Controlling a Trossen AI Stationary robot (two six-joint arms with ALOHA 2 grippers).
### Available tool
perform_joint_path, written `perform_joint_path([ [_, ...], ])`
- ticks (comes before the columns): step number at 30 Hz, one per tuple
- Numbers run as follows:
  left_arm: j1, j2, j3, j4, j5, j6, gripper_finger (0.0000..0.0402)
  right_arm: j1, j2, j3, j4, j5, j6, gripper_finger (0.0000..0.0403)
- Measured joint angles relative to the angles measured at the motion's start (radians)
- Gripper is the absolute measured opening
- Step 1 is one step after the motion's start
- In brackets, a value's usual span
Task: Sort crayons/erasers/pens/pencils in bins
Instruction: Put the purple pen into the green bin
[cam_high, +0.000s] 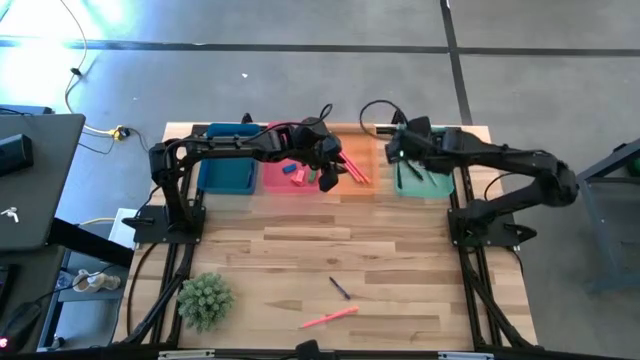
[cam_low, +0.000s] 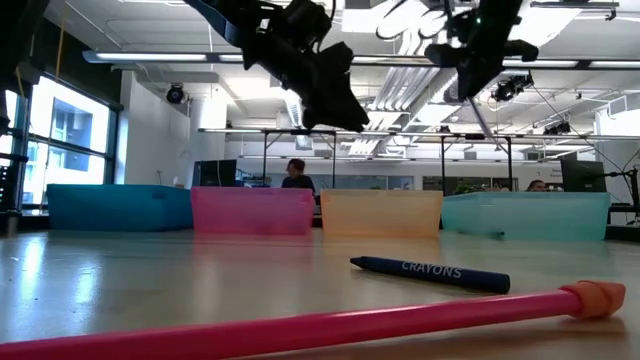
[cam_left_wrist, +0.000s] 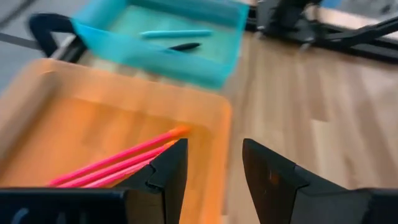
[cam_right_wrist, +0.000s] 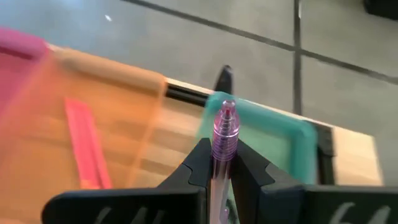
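Four bins are sitting in a row along the far edge of the worktop (cam_high: 400, 235): blue bin (cam_high: 226, 172), pink bin (cam_high: 290, 184), orange bin (cam_high: 352, 186), teal bin (cam_high: 424, 184), sides nearly touching.

The left end effector (cam_high: 330, 172) is hanging over the seam between the pink and orange bins, fingers (cam_left_wrist: 166, 174) standing apart with nothing between them. Its wrist view is looking down past the orange bin's near rim, where pink pencils (cam_left_wrist: 118, 163) are lying slantwise.

The right end effector (cam_high: 397, 143) is hovering over the teal bin's far-left corner, clamped on a purple pen (cam_right_wrist: 222, 138) that is standing upright between the fingers. A teal stick and a dark stick are lying in the teal bin (cam_left_wrist: 177, 37).

Erasers (cam_high: 296, 174), blue, pink and green, are lying in the pink bin just beside the left end effector.

The near half of the worktop is lying open: a dark blue crayon (cam_high: 340, 288) mid-board, a pink pencil (cam_high: 328, 318) nearer the front edge, well apart from the bins. A small green plant (cam_high: 205, 300) is sitting at the front-left corner.
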Motion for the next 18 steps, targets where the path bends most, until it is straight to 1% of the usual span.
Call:
perform_joint_path([
  [4,0.0,0.0,0.0,-0.002,-0.09,0.035,0.014,-0.124,0.0,-0.002,0.006,-0.08,-0.128,0.002],
  [8,0.0,0.0,0.0,-0.001,-0.153,0.041,0.014,-0.247,0.0,-0.039,0.032,-0.19,-0.241,0.002],
  [13,0.0,0.0,0.0,-0.001,-0.161,0.032,0.014,-0.366,0.0,-0.117,0.126,-0.322,-0.346,0.0021],
  [18,0.0,0.0,0.0,0.012,-0.178,0.03,0.014,-0.445,0.0,-0.216,0.255,-0.441,-0.417,0.0021],
])
